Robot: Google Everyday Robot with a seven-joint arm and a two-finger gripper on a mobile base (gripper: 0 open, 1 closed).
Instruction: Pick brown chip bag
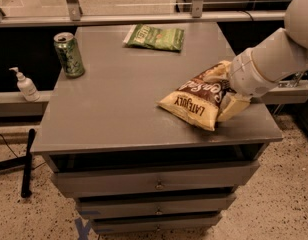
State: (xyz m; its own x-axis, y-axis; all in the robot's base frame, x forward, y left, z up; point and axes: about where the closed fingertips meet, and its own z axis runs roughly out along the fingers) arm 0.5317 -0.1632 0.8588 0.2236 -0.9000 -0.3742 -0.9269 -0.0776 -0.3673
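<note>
The brown chip bag (196, 100) lies on the right side of the grey cabinet top (119, 104), near the front right corner. It is puffy, with a dark brown middle, pale yellow ends and black "LATE JULY" text. My gripper (227, 105) is low at the bag's right end and touches it. The white arm (266, 61) reaches in from the upper right. Part of the gripper is hidden behind the bag.
A flat green bag (155, 37) lies at the back of the top. A green can (69, 54) stands at the left edge. A white pump bottle (25, 84) sits on a ledge left of the cabinet. A metal rail (144, 18) runs behind. Drawers (156, 184) lie below.
</note>
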